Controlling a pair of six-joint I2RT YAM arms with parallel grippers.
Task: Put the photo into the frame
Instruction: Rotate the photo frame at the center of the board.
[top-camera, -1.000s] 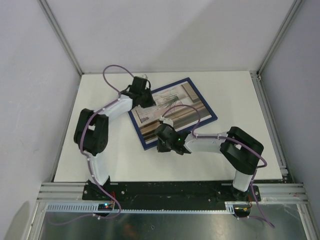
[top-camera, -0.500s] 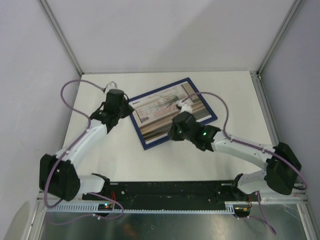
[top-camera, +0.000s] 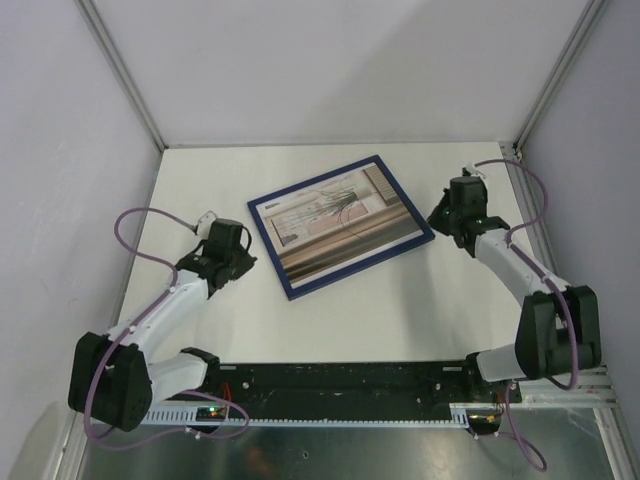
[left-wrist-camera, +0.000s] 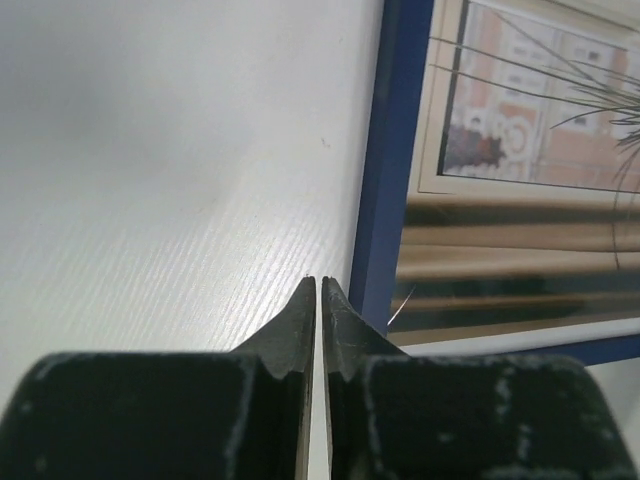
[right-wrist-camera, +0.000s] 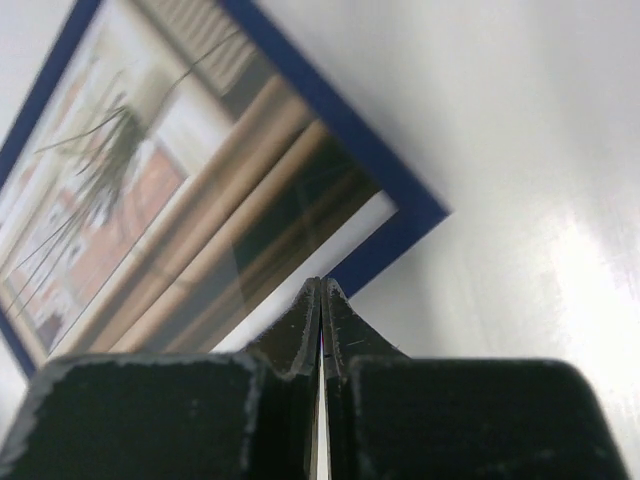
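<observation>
The navy-blue frame (top-camera: 355, 268) lies flat and skewed in the middle of the white table, face up. The photo (top-camera: 335, 225) of a plant, curtains and a window fills its opening. My left gripper (top-camera: 240, 255) hovers just off the frame's left side, shut and holding nothing. In the left wrist view its tips (left-wrist-camera: 320, 280) sit beside the blue edge (left-wrist-camera: 385, 150), with the photo (left-wrist-camera: 520, 200) beyond. My right gripper (top-camera: 440, 222) stands at the frame's right corner, shut and holding nothing. In the right wrist view its tips (right-wrist-camera: 321, 282) overlap the lower edge of the frame (right-wrist-camera: 330, 118) and the photo (right-wrist-camera: 180, 200).
The white table (top-camera: 400, 320) is bordered by pale walls and aluminium posts (top-camera: 120, 70) at the back corners. A metal rail (top-camera: 540, 240) runs along the table's right edge, close behind the right arm. Purple cables loop off both arms.
Both arms have swung outward off the frame. The left one drew back to the left side and the right one crossed to the right corner. The whole photo is now uncovered.
</observation>
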